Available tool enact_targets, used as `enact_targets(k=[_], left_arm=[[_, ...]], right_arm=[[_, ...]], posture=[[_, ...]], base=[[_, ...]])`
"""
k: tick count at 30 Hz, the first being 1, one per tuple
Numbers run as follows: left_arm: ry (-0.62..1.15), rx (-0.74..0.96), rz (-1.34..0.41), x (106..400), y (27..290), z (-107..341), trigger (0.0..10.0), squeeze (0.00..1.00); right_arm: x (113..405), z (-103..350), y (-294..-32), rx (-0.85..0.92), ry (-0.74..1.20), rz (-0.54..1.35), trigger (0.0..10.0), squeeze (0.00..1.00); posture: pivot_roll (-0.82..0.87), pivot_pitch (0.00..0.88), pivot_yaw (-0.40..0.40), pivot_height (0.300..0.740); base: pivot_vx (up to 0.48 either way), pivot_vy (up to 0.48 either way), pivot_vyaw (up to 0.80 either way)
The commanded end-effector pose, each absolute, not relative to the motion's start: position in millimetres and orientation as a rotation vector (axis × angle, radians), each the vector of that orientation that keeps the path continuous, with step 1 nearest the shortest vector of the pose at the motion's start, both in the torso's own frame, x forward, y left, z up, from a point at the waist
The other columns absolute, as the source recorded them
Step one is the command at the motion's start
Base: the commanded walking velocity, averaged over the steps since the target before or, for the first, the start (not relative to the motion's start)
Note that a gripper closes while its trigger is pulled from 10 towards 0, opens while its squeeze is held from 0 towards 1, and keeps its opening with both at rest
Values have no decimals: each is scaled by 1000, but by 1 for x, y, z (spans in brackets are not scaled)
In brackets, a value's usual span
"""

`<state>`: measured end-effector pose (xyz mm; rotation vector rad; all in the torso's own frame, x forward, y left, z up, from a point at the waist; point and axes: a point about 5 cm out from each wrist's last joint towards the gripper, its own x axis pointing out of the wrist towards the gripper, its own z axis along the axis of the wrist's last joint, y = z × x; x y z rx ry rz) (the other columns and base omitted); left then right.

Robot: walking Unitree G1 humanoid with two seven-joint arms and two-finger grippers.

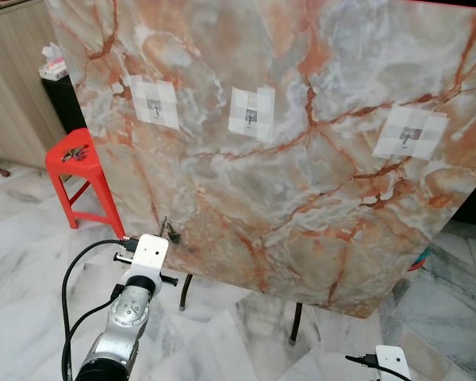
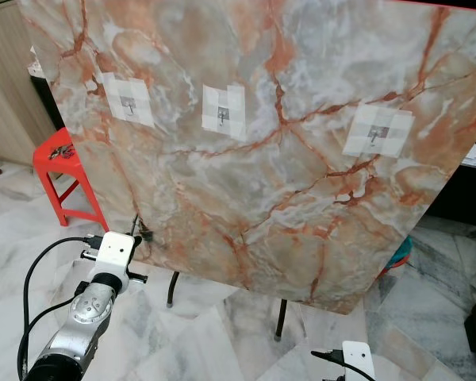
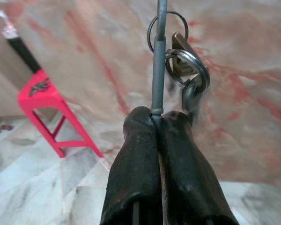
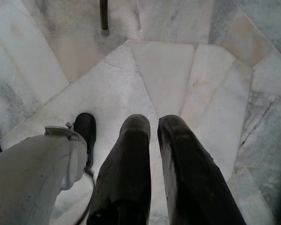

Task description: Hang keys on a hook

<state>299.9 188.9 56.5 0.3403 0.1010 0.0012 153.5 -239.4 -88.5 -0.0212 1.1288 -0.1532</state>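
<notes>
A bunch of keys [image 3: 185,70] on metal rings hangs from a thin grey shaft, and my left gripper [image 3: 158,116] is shut on that shaft. In the left eye view the keys [image 1: 172,231] are close to the lower left part of a tilted marble-patterned board [image 1: 301,206], just past my left wrist [image 1: 147,252]. Three small metal hooks sit on white taped patches high on the board: a left hook [image 1: 155,103], a middle hook [image 1: 250,113] and a right hook [image 1: 411,133]. All three are well above the keys. My right gripper [image 4: 154,124] hangs low over the floor, fingers slightly apart and holding nothing.
The board stands on thin black legs [image 1: 294,325] on a pale marble floor. A red plastic stool [image 1: 79,163] with small items on top stands left of the board, beside a wooden cabinet [image 1: 12,87]. My own foot [image 4: 85,125] shows below the right gripper.
</notes>
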Motion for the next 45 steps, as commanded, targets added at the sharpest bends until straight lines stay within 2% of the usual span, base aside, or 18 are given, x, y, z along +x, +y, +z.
enact_targets(k=[1, 15, 24, 45], left_arm=[[57, 342, 35, 307, 190, 69, 10000, 0], [31, 337, 60, 309, 190, 74, 10000, 0], [-60, 277, -21, 309, 174, 85, 10000, 0], [-82, 335, 10, 315, 174, 92, 10000, 0]], right_arm=[[155, -87, -242, -41, 1125, -146, 10000, 0], [156, -87, -241, -47, 1124, -128, 10000, 0], [156, -87, -241, -15, 1115, -147, 10000, 0], [157, -86, -242, -12, 1109, -140, 10000, 0]], posture=[[-57, 0, -68, 740], [-59, 0, -67, 740], [-59, 0, -74, 740], [-62, 0, -83, 740]], base=[[0, 0, 800], [0, 0, 800], [0, 0, 0], [0, 0, 0]])
